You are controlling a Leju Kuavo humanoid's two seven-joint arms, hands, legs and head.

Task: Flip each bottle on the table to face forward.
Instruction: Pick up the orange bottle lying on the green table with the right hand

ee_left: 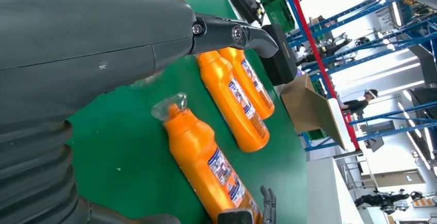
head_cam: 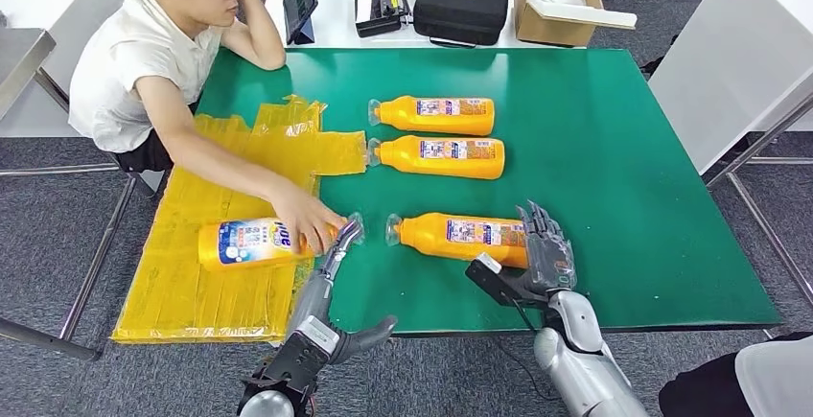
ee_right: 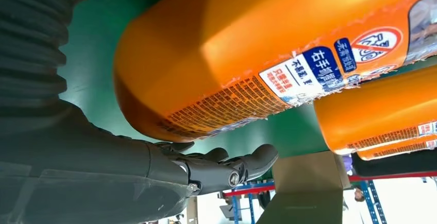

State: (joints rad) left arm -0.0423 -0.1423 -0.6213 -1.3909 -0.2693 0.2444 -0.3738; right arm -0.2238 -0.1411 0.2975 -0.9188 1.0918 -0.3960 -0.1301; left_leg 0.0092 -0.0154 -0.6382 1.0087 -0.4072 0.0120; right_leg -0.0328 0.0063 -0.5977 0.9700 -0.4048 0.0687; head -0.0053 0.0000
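Observation:
Three orange bottles lie on their sides on the green table [head_cam: 623, 196], caps to the left: a far one [head_cam: 436, 115], a middle one [head_cam: 441, 156] and a near one [head_cam: 460, 235]. My right hand [head_cam: 546, 244] lies against the near bottle's base with fingers stretched and thumb apart, gripping nothing; the right wrist view shows that base [ee_right: 247, 44] just above the fingers [ee_right: 227, 167]. A fourth bottle [head_cam: 249, 243], blue label up, lies on yellow tape under a person's hand [head_cam: 307, 218]. My left hand [head_cam: 331, 259] reaches toward its neck with straight fingers, holding nothing.
A person sits at the table's left side, arm across the yellow tape [head_cam: 192, 292]. A tablet [head_cam: 299, 0], a black case [head_cam: 460, 5] and a cardboard box [head_cam: 561, 0] stand beyond the far edge. The table's front edge [head_cam: 623, 326] runs just before my arms.

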